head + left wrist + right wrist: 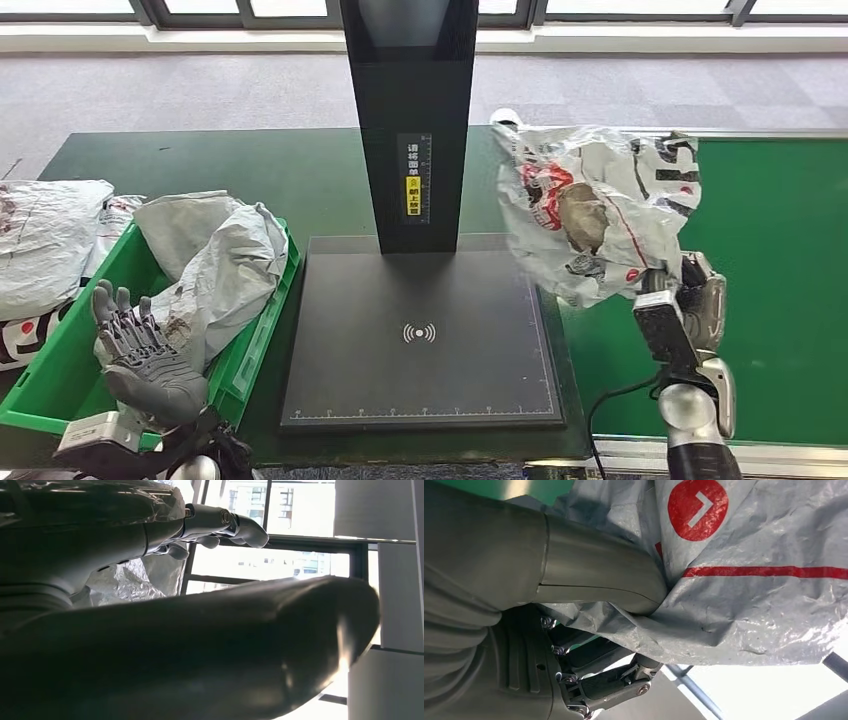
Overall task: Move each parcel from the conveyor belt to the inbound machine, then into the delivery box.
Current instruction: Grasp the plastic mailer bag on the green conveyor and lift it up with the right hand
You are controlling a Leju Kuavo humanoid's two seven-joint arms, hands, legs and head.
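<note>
1. Head view: right hand [690, 300] at 4 o'clock gripping a crumpled white parcel [595, 205], lifted between green belt [780, 280] and black scanner plate [420, 340]. Left hand [140, 345] at 8 o'clock, fingers spread and holding nothing, above the green box [45, 385] containing a grey bag [220, 265].
2. Left wrist view: fingers [220, 522] extended, nothing held.
3. Right wrist view: thumb [599, 575] pressed into the parcel [754, 580].

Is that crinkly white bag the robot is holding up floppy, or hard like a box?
Probably floppy: the white parcel bag is creased and sags around the right hand gripping its lower edge. It looks fairly light, since one hand holds it aloft. The glossy plastic may be slippery.
</note>
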